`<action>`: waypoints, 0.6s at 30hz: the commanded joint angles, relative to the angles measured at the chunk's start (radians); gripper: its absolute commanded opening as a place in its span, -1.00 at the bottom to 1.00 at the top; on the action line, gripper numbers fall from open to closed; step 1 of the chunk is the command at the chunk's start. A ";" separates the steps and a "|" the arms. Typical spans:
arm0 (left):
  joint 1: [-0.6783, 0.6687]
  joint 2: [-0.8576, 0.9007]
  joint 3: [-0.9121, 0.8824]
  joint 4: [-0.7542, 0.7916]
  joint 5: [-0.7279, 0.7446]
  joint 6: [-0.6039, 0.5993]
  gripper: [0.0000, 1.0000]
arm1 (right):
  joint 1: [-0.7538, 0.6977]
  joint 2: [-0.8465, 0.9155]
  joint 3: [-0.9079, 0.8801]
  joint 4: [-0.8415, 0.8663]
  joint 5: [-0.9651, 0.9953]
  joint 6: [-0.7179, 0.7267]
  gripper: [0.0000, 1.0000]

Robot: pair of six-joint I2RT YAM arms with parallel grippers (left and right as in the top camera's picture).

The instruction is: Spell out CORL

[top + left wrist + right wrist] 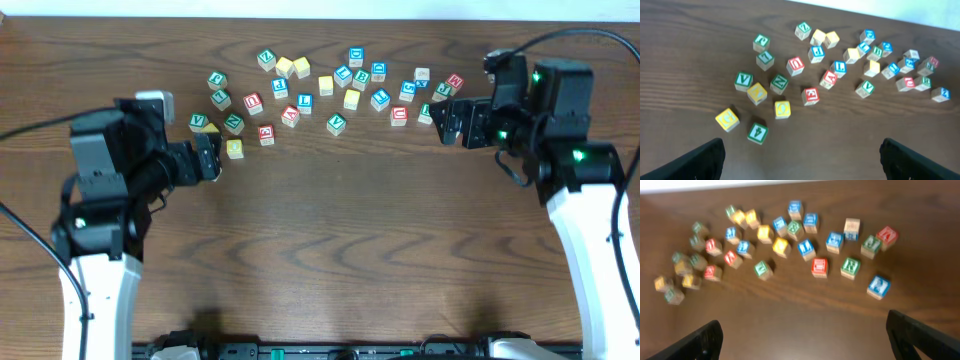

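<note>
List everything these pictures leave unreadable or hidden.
Overhead: letters on the blocks are too small to read.
Right wrist: blur smears the far-left blocks; their letters are unreadable.
Wrist views: left fingers and right fingers are cut off by the bottom edge.

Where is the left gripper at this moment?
In the overhead view, the left gripper is on the left side of the table, open, right beside a yellow block, with a green block just past it.
</note>
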 commanded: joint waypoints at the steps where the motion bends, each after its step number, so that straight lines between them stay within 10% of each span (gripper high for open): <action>1: 0.001 0.073 0.146 -0.071 -0.003 -0.023 0.94 | -0.005 0.061 0.076 -0.062 -0.005 -0.051 0.98; 18: -0.159 0.316 0.407 -0.206 -0.207 -0.104 0.94 | -0.005 0.324 0.450 -0.397 -0.005 -0.085 0.98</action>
